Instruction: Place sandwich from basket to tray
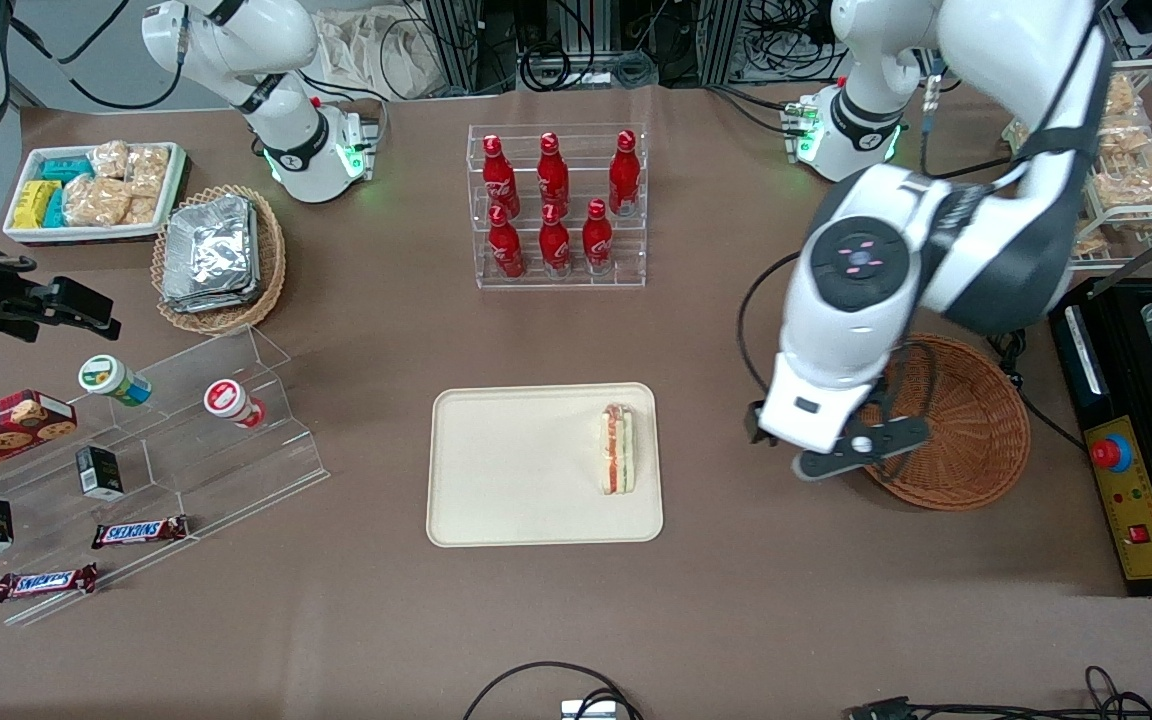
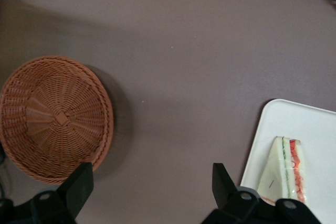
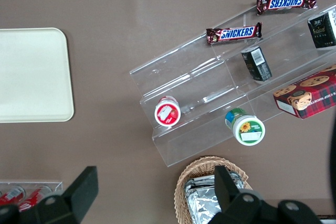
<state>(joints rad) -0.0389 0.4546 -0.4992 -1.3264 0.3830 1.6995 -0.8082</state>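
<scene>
Gripper (image 2: 149, 192) hanging spread wide and empty above bare table between basket (image 2: 53, 118) and tray (image 2: 310, 129); sandwich (image 2: 286, 169) lying on tray, near basket-side rim.

light: even, overhead | shadows: soft beside basket (image 2: 55, 119) | glare: none | focus: sharp

Six red bottles (image 1: 554, 205) in clear rack (image 1: 558, 270); two Snickers bars (image 1: 139, 532)

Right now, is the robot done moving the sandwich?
Nearly. The sandwich already lies on the tray, and the basket is empty. The gripper hangs above the table between basket and tray, jaws open, holding nothing. Nothing looks left to do except pulling the arm away.
</scene>
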